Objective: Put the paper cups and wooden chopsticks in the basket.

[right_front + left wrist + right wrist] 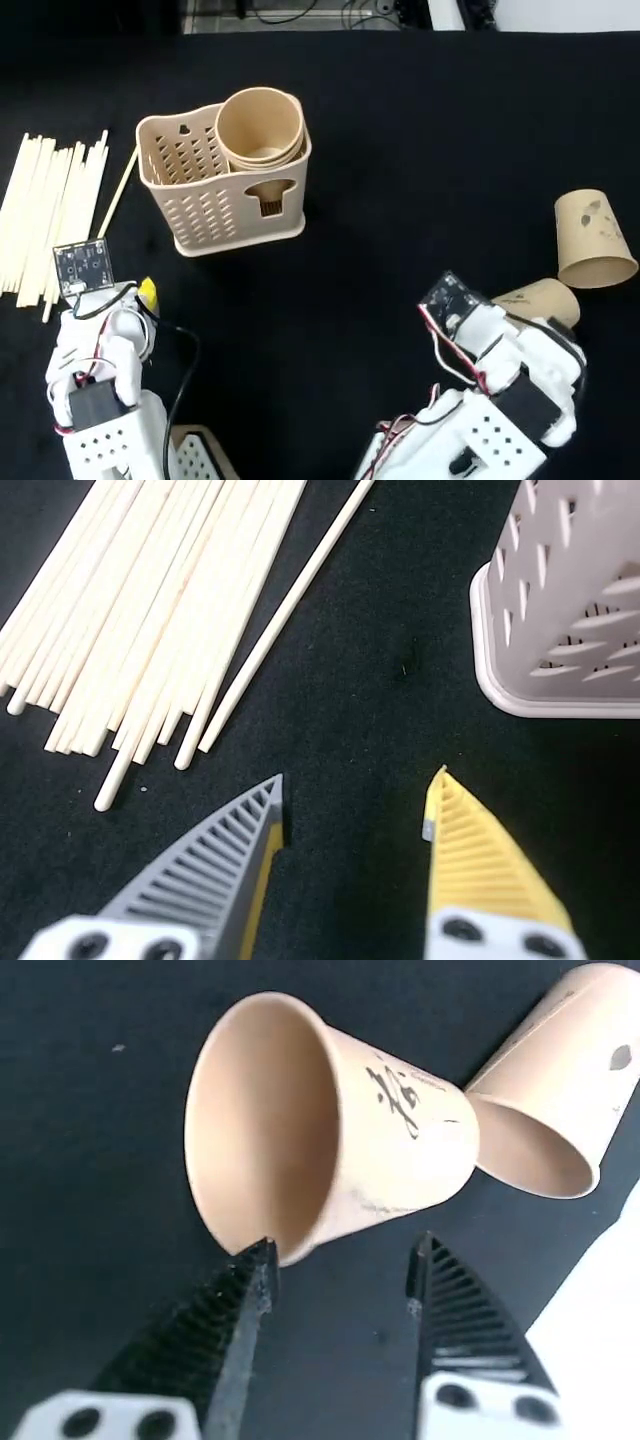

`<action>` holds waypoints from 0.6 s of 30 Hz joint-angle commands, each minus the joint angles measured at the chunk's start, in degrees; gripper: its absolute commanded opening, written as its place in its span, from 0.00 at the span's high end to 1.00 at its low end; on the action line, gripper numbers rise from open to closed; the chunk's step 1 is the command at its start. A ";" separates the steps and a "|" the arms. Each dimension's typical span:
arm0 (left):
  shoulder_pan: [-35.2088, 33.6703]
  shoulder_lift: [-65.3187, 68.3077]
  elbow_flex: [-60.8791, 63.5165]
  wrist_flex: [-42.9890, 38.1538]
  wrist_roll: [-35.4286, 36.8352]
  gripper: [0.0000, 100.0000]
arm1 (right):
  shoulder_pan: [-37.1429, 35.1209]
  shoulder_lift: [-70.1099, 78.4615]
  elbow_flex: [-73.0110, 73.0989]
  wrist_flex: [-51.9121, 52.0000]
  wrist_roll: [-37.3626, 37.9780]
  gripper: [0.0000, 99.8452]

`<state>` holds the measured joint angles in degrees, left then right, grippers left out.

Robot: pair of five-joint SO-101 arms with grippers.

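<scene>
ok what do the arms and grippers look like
The left arm and right arm are white with black motors, red, black and white cables and a dark circuit board at the wrist. The left gripper has one grey and one yellow ribbed finger; the right gripper, two black ones.

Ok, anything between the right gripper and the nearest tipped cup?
Nothing visible: the open right gripper sits at the rim of the tipped cup. The second cup lies beyond it, out of the way.
</scene>
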<state>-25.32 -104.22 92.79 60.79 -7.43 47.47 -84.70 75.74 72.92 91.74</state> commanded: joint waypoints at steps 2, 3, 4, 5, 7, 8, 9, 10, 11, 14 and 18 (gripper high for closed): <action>0.57 -0.26 -0.13 -0.79 -0.26 0.77 | 0.62 -0.31 4.00 -9.05 -0.26 0.78; 0.57 -0.26 -0.13 -0.79 -0.26 0.77 | 0.53 -0.31 5.05 -10.81 -1.23 0.78; 0.57 -0.26 -0.13 -0.79 -0.26 0.77 | 0.44 -0.31 5.76 -11.78 -2.20 0.78; 0.57 -0.26 -0.13 -0.79 -0.26 0.77 | 0.44 -0.31 6.02 -11.87 -2.90 0.78; 0.57 -0.26 -0.13 -0.79 -0.26 0.77 | 0.62 -0.75 5.67 -10.55 -3.34 0.78; 0.57 -0.26 -0.13 -0.79 -0.26 0.77 | 0.44 -0.66 4.97 -9.58 -3.43 0.78; 0.57 -0.26 -0.13 -0.79 -0.26 0.77 | 0.26 -0.75 4.35 -8.44 -3.43 0.78; 0.57 -0.26 -0.13 -0.79 -0.26 0.77 | 0.18 -0.75 3.82 -7.82 -3.43 0.78; 0.57 -0.26 -0.13 -0.79 -0.26 0.77 | -0.09 -0.75 3.65 -7.56 -3.52 0.78; 0.57 -0.26 -0.13 -0.79 -0.26 0.77 | -2.37 -0.84 4.53 -8.97 -4.84 0.83; 0.57 -0.26 -0.13 -0.79 -0.26 0.77 | -7.03 -0.84 7.52 -18.55 -12.31 0.97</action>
<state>-25.32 -104.22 92.79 60.79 -7.43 43.43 -84.88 82.68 60.35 84.88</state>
